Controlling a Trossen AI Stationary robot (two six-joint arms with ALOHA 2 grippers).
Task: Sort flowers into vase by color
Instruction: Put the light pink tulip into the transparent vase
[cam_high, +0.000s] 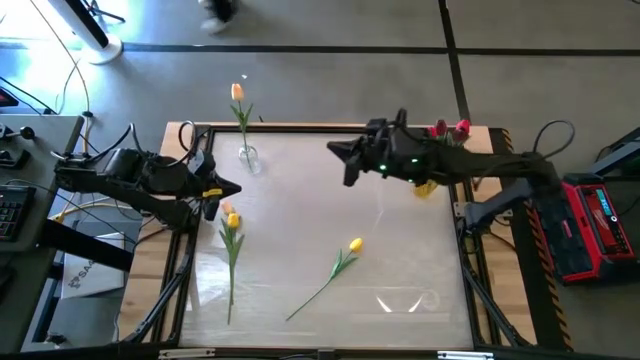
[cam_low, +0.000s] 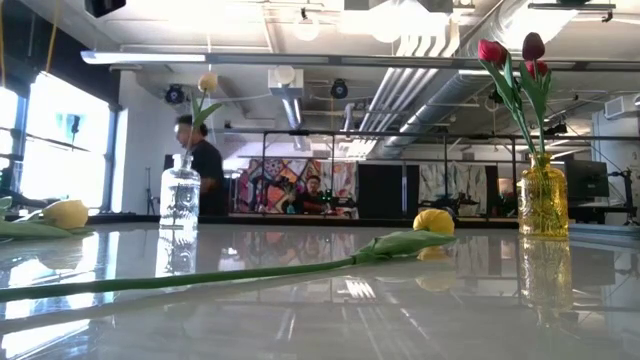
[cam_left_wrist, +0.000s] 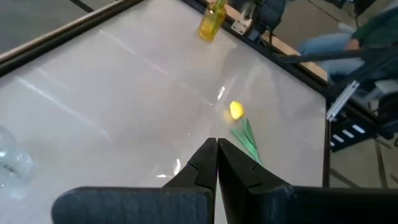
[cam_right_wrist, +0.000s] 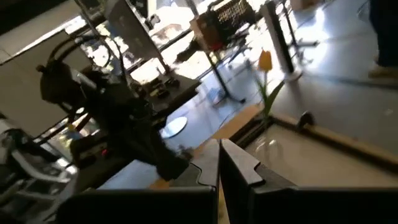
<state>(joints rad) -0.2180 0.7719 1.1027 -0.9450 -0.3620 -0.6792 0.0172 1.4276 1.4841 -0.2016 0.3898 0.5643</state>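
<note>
White table (cam_high: 300, 190): clear vase (cam_high: 249, 158), amber vase (cam_low: 543, 200), 2 yellow tulips (cam_high: 343, 258) lying flat, maybe 3.

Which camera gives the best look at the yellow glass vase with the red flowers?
The low view: the yellow vase stands unobstructed, with its red and maroon flowers upright. The high view shows only the flower heads past the right arm. The left wrist view shows the vase far off. The right wrist view misses it.

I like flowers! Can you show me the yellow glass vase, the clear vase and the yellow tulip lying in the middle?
yellow vase (cam_low: 544, 205), low view, glass body.
clear vase (cam_low: 180, 200), low view, glass body.
yellow tulip (cam_high: 356, 244), high view, flower head.
</note>
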